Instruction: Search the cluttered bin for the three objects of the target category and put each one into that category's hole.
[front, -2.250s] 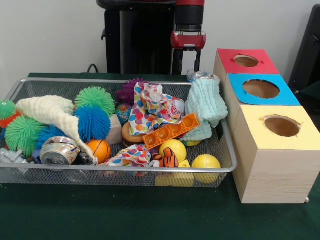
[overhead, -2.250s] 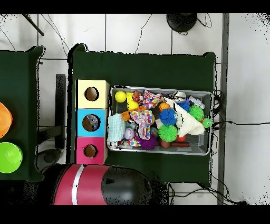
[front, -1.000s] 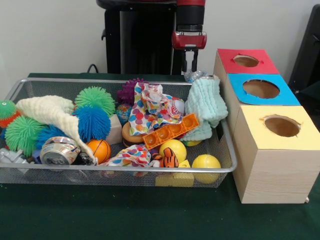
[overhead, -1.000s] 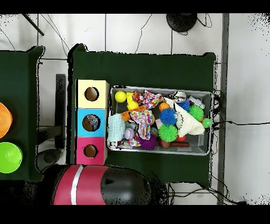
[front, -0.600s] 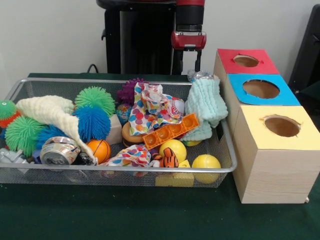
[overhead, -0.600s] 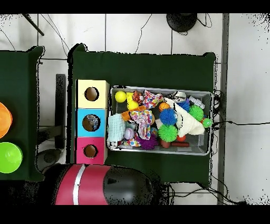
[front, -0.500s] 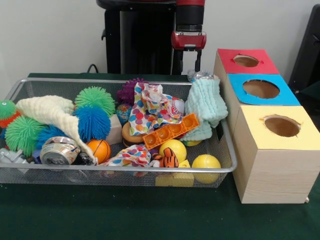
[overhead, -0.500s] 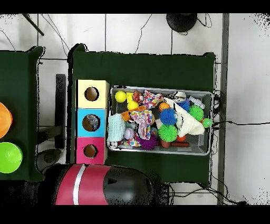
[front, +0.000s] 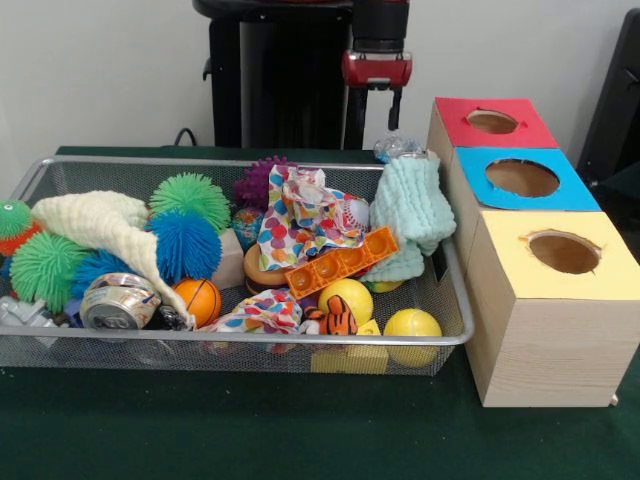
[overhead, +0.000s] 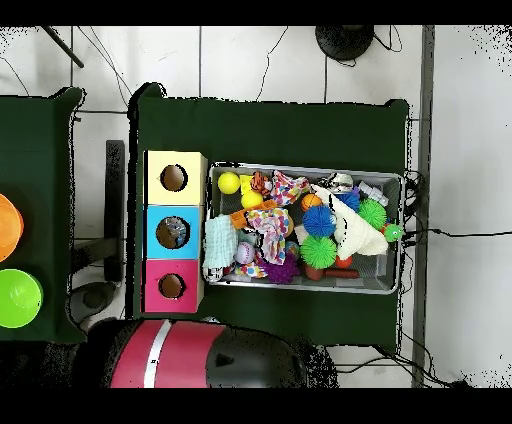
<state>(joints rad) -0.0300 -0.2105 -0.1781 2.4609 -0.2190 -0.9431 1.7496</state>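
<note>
My gripper hangs behind the far rim of the wire bin, above its right end, open and holding nothing. Below it lies a crumpled clear wrapper beside a mint cloth. The bin also holds a dotted cloth, an orange block strip, two yellow balls, an orange ball, a can and several spiky balls. To the right stand the red box, the blue box and the yellow box, each with a hole. Only the arm's red and black shell shows overhead.
A cream cloth drapes over the bin's left half. A purple spiky ball sits at the back rim. Overhead, something grey shows inside the blue box's hole. Orange and green round things lie on the side table at the left.
The gripper has risen a little at the same spot. About a second ago its fingers already stood wide apart; since then they have stayed so. Nothing in the bin has moved.
</note>
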